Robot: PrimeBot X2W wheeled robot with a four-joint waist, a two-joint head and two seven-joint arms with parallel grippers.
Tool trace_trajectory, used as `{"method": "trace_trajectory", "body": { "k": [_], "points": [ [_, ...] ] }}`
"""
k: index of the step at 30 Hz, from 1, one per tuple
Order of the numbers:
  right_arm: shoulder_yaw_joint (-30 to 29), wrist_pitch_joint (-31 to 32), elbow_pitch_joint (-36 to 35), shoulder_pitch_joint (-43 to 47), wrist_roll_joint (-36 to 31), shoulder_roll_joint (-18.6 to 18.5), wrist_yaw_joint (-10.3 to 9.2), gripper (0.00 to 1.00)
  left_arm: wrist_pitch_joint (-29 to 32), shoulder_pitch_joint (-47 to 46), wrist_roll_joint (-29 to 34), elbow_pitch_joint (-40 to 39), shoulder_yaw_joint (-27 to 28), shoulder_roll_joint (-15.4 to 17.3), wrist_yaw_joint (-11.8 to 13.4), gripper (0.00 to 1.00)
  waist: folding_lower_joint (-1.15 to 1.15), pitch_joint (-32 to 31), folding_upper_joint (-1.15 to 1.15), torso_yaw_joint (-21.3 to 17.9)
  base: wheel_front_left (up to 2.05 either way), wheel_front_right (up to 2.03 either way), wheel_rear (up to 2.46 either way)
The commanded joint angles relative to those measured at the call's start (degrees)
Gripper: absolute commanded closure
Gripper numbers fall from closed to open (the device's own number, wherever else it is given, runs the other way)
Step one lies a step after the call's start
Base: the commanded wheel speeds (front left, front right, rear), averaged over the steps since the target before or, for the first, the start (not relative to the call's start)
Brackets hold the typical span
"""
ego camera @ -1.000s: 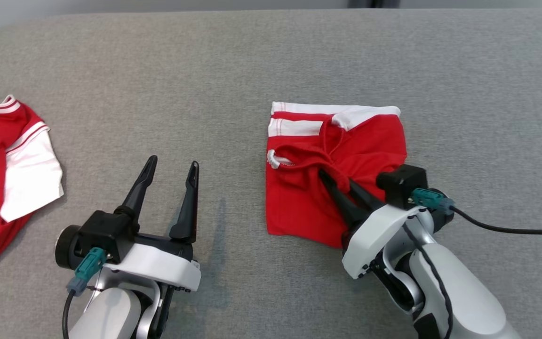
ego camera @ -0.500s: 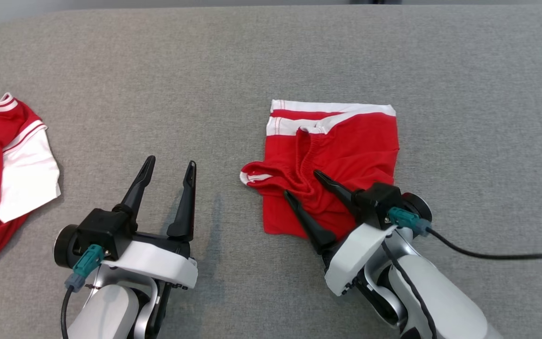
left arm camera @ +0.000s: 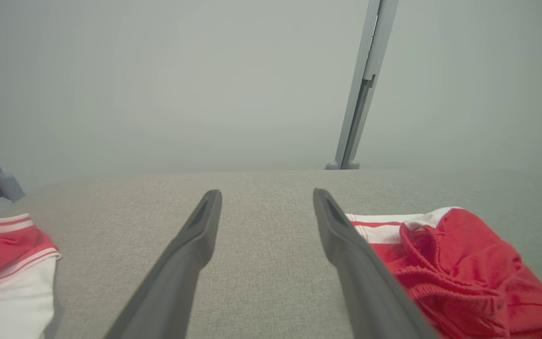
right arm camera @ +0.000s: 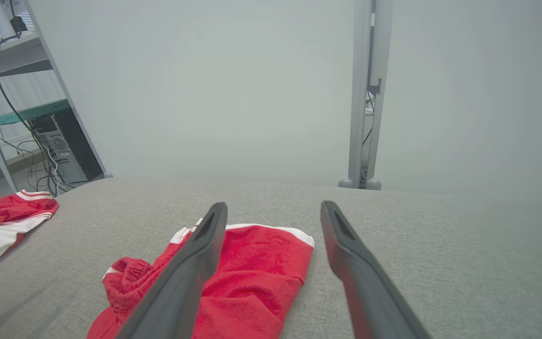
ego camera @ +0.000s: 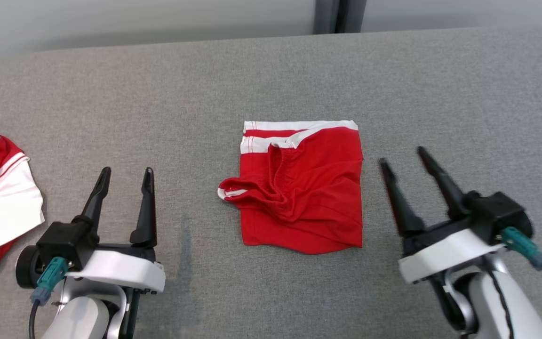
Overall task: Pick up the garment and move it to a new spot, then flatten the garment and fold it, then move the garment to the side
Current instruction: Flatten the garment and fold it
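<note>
**Jaws spread, garment free**

The garment lies roughly folded, mid-surface. My left gripper stands at its 9 o'clock and my right gripper at 3 o'clock. Both are spread and empty, probably positioned for the sideways move.

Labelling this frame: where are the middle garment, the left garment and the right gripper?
middle garment (ego camera: 313, 202), head view, centre of its red cloth.
left garment (ego camera: 12, 207), head view, its white sleeve.
right gripper (ego camera: 402, 156), head view, midway between the tips of its fingers.
</note>
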Motion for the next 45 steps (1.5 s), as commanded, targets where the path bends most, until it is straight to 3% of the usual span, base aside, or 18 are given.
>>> {"method": "trace_trajectory", "body": {
  "k": [1, 8, 14, 28, 45],
  "points": [
    [-2.33, 0.42, -0.93, 1.27, -0.85, -0.31, -0.02, 0.0, -0.29, 0.77, -0.17, -0.46, 0.51, 0.56, 0.56, 0.0, 0.0, -0.87, 0.0, -0.33, 0.0, 0.0, 0.0],
    [-10.12, 1.79, -3.79, 4.76, -3.13, -0.28, -0.02, 0.0, 0.12, 3.21, -0.17, -2.17, 1.26, 1.84, 1.83, 0.0, 0.0, -3.19, 0.0, -0.39, 0.0, 0.0, 0.0],
    [-12.95, 2.93, -4.86, 7.89, -2.92, -0.3, -0.02, 0.0, 1.19, 6.29, 0.12, -4.17, 0.81, 2.74, 3.04, 0.0, 0.0, -6.4, 0.0, -0.22, 0.0, 0.0, 0.0],
    [-14.42, 6.07, -6.2, 14.78, -2.47, -0.3, -0.02, 0.0, 4.99, 13.24, 0.9, -9.41, -0.78, 4.78, 6.0, 0.0, 0.0, -13.12, 0.0, 0.38, 0.0, 0.0, 0.0],
    [-15.16, 7.93, -8.47, 17.53, -1.94, -0.29, -0.02, 0.0, 6.88, 15.22, 1.02, -12.22, -0.95, 5.77, 8.0, 0.0, 0.0, -14.09, 0.0, 0.71, 0.0, 0.0, 0.0]
  ]
}}
